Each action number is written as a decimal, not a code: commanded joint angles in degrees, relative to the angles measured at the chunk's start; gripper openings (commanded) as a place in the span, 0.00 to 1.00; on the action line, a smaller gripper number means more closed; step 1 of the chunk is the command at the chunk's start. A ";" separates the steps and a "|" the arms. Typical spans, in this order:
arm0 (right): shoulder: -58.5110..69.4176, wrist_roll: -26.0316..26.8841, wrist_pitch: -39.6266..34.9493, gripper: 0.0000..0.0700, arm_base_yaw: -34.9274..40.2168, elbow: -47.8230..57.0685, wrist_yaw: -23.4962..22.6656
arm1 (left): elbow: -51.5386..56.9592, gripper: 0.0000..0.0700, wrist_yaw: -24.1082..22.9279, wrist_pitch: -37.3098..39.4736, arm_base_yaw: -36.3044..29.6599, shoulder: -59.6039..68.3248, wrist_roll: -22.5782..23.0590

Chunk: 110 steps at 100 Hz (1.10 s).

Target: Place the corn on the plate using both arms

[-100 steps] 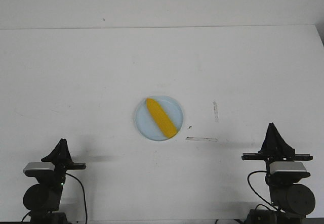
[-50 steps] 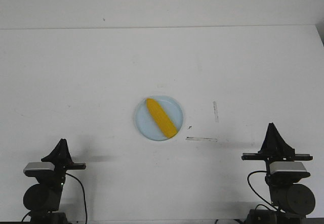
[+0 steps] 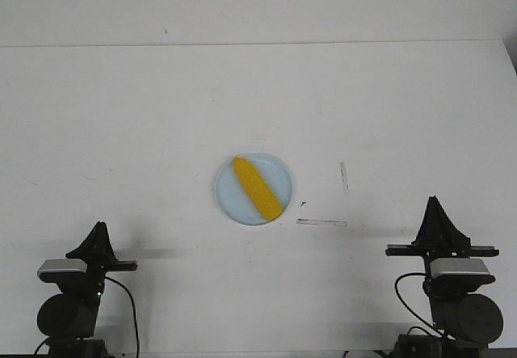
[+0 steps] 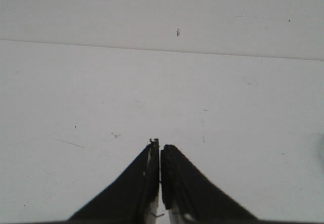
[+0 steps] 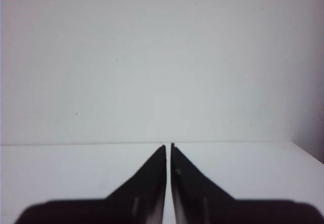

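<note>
Nothing has moved since the earlier frames: the corn (image 3: pixel 258 187) lies diagonally on the plate (image 3: pixel 230 204), both arms parked, left fingers (image 4: pixel 160 150) and right fingers (image 5: pixel 168 150) pressed together empty, so only a stray reach could knock it off.

Front view overlooks the table (image 3: pixel 121 115) from above; wrist cameras (mounted low) skim it.

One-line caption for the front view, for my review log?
Yellow-orange corn cob lies diagonally on round pale-blue plastic plate; both black arms parked near.
</note>
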 commanded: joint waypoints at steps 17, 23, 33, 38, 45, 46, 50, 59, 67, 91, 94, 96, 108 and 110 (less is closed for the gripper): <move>-0.02 0.33 0.26 0.02 0.17 -0.46 -0.24 | -1.25 0.00 -0.09 0.68 0.09 -0.09 0.07; -0.17 0.33 0.48 0.02 0.72 -1.38 -0.22 | -1.25 0.00 -0.11 0.68 0.09 -0.09 0.07; -0.79 0.35 1.40 0.02 1.97 -3.56 -1.27 | -1.25 0.00 -0.11 0.68 0.09 -0.09 0.07; -0.83 0.37 1.38 0.02 2.47 -4.61 -1.51 | -1.25 0.00 -0.11 0.68 0.09 -0.09 0.07; -0.83 0.35 1.38 0.02 2.91 -6.08 -1.49 | -1.25 0.00 -0.09 0.68 0.09 -0.09 0.07; -0.83 0.35 1.40 0.02 2.93 -6.29 -1.51 | -1.25 0.00 -0.11 0.68 0.09 -0.09 0.07; -0.94 0.35 1.42 0.02 2.95 -7.19 -1.55 | -1.25 0.00 -0.09 0.68 0.09 -0.09 0.07; -1.49 0.35 1.44 0.02 2.97 -9.42 -1.66 | -1.25 0.00 -0.09 0.68 0.09 -0.09 0.07; -2.58 0.35 1.51 0.02 2.99 -11.37 -1.66 | -1.25 0.00 -0.09 0.68 0.09 -0.09 0.07; -9.55 0.28 1.29 0.02 3.08 -16.83 -3.08 | -1.25 0.00 -0.09 0.68 0.09 -0.09 0.07; -9.31 0.33 0.81 0.02 3.10 -16.83 -3.06 | -1.25 0.00 -0.11 0.68 0.09 -0.09 0.07; -9.31 0.33 0.79 0.02 3.13 -16.83 -3.02 | -1.25 0.00 -0.11 0.66 0.09 -0.09 0.07; -9.31 0.31 0.98 0.02 3.21 -16.83 -2.80 | -1.20 0.00 -0.09 0.68 0.09 -0.09 0.07; -9.31 0.31 0.98 0.02 3.21 -16.83 -2.71 | -1.22 0.00 -0.11 0.66 0.09 -0.09 0.07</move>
